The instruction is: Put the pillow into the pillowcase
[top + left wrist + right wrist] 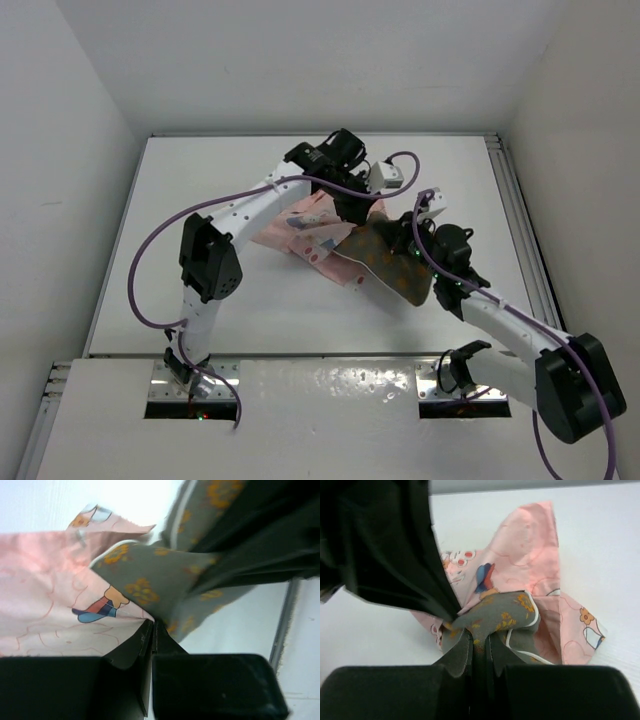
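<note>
A white counter (200,260) fills the floor of a plain white booth, with bare walls (70,140) close on the left, right and far sides and a pale rail (517,215) along its right edge. Nearer the arm bases lies a glossy white board (330,385). Around the counter's middle the pillowcase (298,228) lies rumpled, and the pillow (388,265) overlaps its right end, partly wrapped by the pink cloth. The right pincer (479,647) is pressed together, pinching a bunched fold of the pillow. The left pincer (151,630) is also pressed together, right where pink cloth meets pillow; which of the two it nips I cannot tell. Purple cables (150,250) loop off both arms
</note>
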Controlling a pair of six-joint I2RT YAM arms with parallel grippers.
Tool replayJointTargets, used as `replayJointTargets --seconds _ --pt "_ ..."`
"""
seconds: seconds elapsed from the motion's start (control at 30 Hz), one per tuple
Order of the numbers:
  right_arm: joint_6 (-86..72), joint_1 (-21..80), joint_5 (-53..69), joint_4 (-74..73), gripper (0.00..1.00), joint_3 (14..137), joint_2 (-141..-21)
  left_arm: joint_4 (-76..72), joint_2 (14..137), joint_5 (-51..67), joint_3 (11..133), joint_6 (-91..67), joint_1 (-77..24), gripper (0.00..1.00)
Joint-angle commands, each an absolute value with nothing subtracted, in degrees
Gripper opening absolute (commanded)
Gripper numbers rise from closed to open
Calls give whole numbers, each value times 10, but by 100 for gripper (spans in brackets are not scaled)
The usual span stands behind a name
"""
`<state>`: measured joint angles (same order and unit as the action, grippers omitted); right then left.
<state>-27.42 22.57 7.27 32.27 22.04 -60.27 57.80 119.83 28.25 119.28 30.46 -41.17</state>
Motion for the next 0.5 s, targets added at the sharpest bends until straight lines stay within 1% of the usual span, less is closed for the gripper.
replayJointTargets --seconds 0.0,0.03,0.1,0.2,0.3,0.37,0.47 --pt "-298 227 4 494 0 224 -609 590 1162 403 1223 333 -417 0" --pt "-301 228 2 504 0 220 -617 595 1158 425 1223 341 -418 0" --pt "-309 228 2 522 0 219 -641 593 1156 432 1213 351 -419 0" --pt "-328 229 11 547 0 217 -671 565 1152 398 1187 338 -418 0" --pt "-352 229 14 562 0 207 -676 552 1153 372 1163 332 -415 0" --pt "-354 229 15 545 0 206 -668 539 1156 366 1146 314 -404 0" --pt "-349 229 7 481 0 211 -653 510 1162 347 1130 294 -398 0"
